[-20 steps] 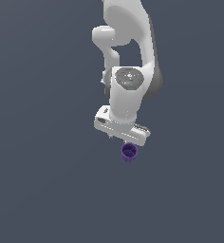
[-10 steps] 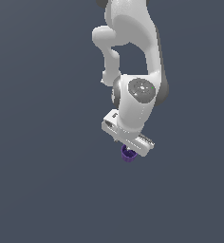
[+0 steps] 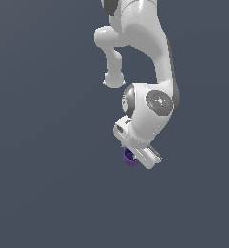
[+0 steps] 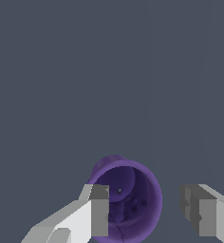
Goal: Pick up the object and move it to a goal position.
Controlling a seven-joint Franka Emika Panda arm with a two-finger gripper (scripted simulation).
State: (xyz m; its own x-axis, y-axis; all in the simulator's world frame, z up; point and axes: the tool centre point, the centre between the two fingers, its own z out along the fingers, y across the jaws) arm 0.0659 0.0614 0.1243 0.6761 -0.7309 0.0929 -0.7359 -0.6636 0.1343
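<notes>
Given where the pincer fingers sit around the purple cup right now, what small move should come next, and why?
Probably shift the pincer left in the wrist view, to centre it on the cup before closing. One finger overlaps the purple cup, the other stands apart beyond its rim, so the jaws look open but off-centre over the cup.

Even, flat simulator lighting; uniform slate-grey background, no cast shadows on it. Soft shading on the white arm, brighter on its upper surfaces, no glare. Both views sharp, no blur. Purple cup interior darker than its rim.
</notes>
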